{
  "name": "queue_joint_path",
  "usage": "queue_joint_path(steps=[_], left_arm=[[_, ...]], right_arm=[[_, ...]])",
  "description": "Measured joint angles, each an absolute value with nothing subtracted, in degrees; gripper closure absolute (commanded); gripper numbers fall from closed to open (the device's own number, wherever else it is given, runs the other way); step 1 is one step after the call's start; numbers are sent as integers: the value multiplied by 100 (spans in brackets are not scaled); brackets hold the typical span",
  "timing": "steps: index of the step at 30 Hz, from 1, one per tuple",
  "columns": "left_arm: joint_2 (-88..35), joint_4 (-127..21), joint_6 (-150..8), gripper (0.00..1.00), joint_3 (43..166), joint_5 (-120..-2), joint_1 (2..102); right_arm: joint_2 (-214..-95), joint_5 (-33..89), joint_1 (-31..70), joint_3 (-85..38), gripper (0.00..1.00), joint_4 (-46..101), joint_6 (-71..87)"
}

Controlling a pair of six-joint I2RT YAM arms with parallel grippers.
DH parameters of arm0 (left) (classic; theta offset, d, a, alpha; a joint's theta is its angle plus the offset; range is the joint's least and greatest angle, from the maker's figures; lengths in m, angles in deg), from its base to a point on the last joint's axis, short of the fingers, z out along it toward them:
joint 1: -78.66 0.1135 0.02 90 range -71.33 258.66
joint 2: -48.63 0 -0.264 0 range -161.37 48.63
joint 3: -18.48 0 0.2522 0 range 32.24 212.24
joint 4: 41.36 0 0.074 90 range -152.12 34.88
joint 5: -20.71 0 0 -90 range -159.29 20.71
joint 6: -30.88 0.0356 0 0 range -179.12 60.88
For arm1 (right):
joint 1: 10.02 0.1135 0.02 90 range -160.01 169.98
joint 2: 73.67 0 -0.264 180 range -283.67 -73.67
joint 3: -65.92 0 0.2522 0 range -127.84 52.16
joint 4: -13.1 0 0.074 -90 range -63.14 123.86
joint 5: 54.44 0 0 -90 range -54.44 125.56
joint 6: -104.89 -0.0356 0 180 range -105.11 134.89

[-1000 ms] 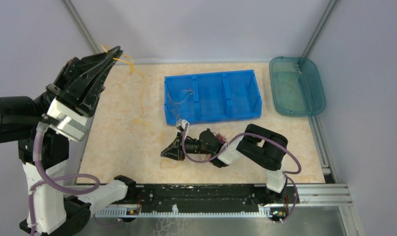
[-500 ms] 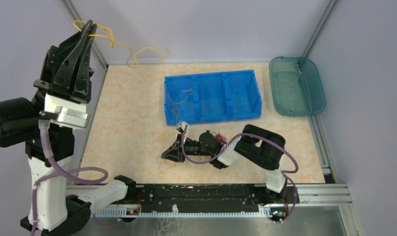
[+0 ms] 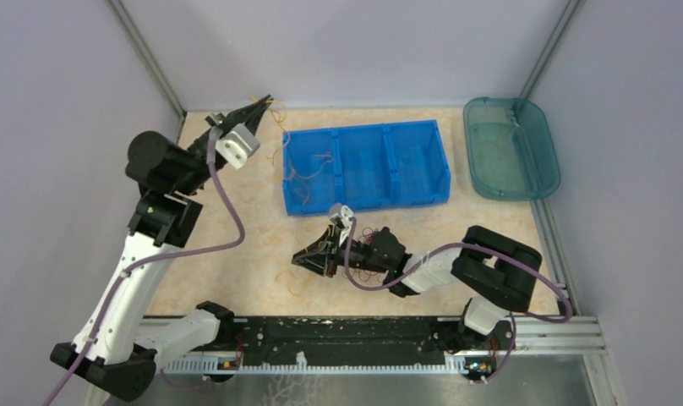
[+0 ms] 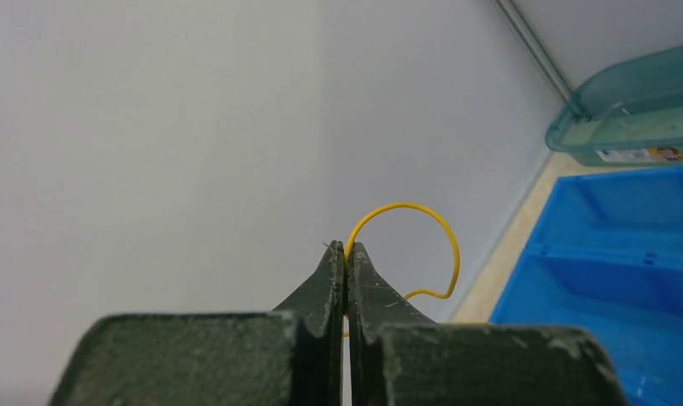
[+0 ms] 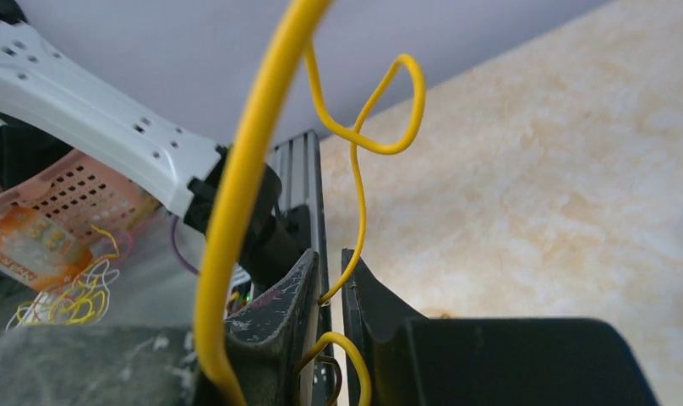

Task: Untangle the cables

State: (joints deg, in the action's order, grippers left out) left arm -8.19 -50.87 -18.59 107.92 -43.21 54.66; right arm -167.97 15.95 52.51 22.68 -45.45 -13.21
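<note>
Fingers of left gripper (image 4: 346,254) pinch a yellow cable (image 4: 423,222); right gripper (image 5: 331,288) pinches yellow cables (image 5: 355,178), seen in wrist and top views.

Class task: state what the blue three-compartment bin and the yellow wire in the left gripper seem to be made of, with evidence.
Blue bin: likely moulded plastic; uniform glossy colour, thin straight dividers.
Yellow wire: probably plastic-coated wire; smooth, even colour, holds a springy arc from the shut left gripper.

Plain pale grey walls (image 3: 363,51) with metal corner posts (image 3: 148,59) enclose a beige marbled desk (image 3: 228,237), edged at the near side by a black rail (image 3: 338,334).
</note>
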Motion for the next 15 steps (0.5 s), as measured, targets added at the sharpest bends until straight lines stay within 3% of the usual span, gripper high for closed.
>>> queue_joint_path(steps=[15], left_arm=[[-1619,-4619,-2702,100,9970,-4878,5466]], right_arm=[[-15396,2034,5251,2376,86,-4018,-1017]])
